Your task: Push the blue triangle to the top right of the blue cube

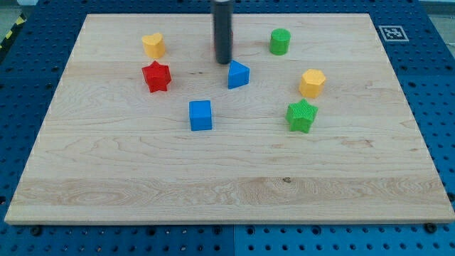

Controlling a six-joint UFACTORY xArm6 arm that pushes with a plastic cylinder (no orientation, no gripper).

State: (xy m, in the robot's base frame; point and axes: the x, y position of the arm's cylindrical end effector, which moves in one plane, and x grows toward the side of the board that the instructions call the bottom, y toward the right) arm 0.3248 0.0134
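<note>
The blue triangle lies on the wooden board, above and to the right of the blue cube. My tip is the lower end of the dark rod coming down from the view's top. It stands just up and left of the blue triangle, very close to it; contact cannot be told. A small red thing shows behind the rod's left edge, mostly hidden.
A red star block and a yellow heart block lie at the upper left. A green cylinder, a yellow hexagon block and a green star block lie at the right.
</note>
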